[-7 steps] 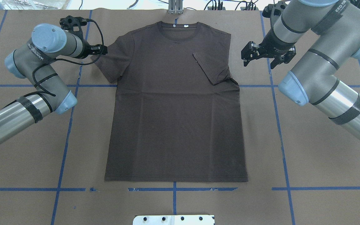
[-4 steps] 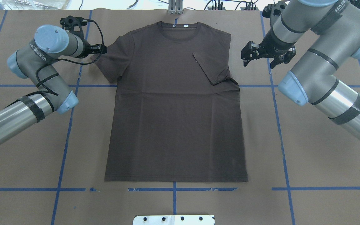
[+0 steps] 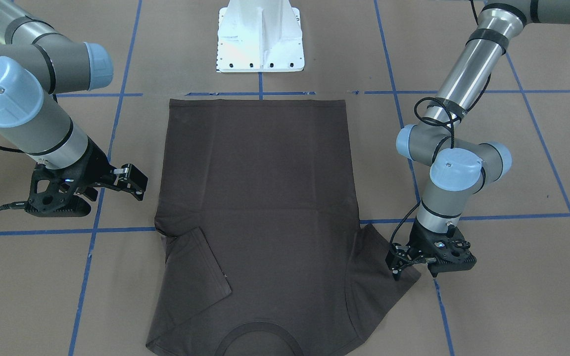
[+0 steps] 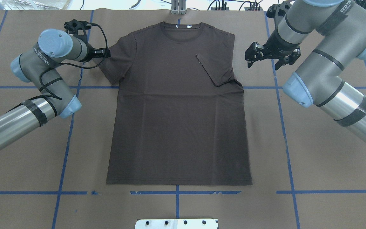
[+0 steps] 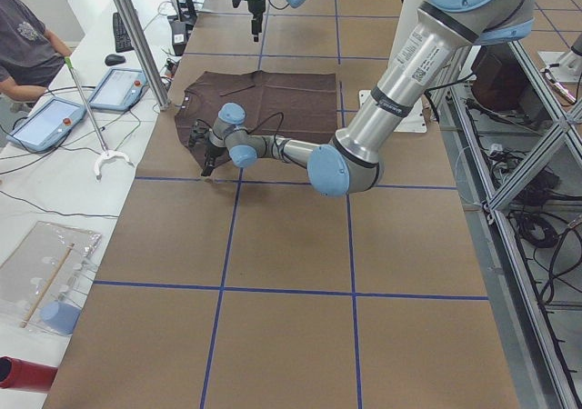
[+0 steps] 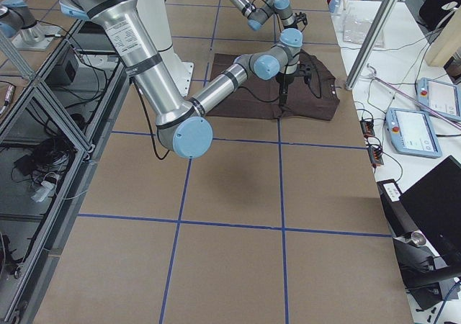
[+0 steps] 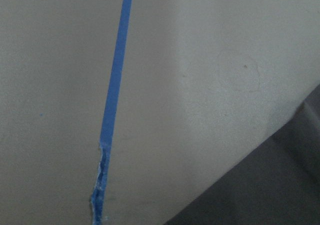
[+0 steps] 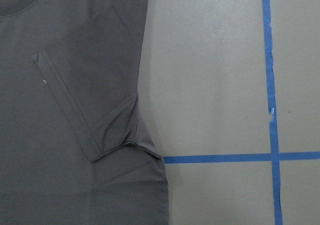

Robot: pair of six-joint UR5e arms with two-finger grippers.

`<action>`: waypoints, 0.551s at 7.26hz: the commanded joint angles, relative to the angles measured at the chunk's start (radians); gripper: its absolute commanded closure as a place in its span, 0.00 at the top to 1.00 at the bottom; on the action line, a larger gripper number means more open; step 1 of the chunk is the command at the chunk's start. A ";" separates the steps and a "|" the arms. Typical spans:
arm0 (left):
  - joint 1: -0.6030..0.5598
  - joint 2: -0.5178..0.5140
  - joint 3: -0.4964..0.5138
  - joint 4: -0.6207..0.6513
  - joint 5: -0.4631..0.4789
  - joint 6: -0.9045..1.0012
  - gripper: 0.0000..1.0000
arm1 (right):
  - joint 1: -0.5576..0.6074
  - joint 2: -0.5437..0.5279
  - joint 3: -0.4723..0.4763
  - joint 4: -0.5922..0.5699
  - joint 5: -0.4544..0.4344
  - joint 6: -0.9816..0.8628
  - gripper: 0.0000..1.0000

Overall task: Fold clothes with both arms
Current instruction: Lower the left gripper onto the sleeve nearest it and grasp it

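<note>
Dark brown-grey T-shirt (image 4: 176, 105): lies flat in the middle of the table (image 4: 322, 165), front side up.
Collar (image 4: 182, 31): at the far edge from the robot, with a small white label (image 4: 187, 26) inside the neck.
Hem (image 4: 179, 183): a straight edge just short of the blue tape (image 4: 183, 192) line near the white pedestal base (image 3: 260, 37).
Right sleeve (image 4: 216, 71): folded inward, lying on the chest; the right wrist view shows its stitched cuff running diagonally across the body cloth.
Left sleeve (image 4: 116, 63): spread out flat on the brown paper, pointing outward.
Left gripper (image 4: 106, 53): low at the outer edge of the left sleeve, its tip at the cuff. The fingers are apart, not closed on the cloth. The left wrist view shows only paper, a tape line and a dark corner of cloth.
Right gripper (image 4: 264, 63): raised over bare table beside the shoulder with the folded sleeve, clear of the shirt, its two fingers spread wide and holding nothing.
Table: covered in brown paper and marked into squares by the blue tape.
</note>
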 commanded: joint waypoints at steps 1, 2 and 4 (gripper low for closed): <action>0.001 0.000 0.000 0.000 0.000 0.000 0.76 | 0.001 0.000 0.000 0.000 0.000 0.000 1.00; 0.002 0.000 -0.001 0.000 0.000 0.001 0.64 | 0.001 0.000 0.000 0.000 0.000 0.000 1.00; 0.007 0.001 -0.001 0.000 0.000 0.001 0.55 | 0.003 0.000 0.000 0.000 0.002 0.000 1.00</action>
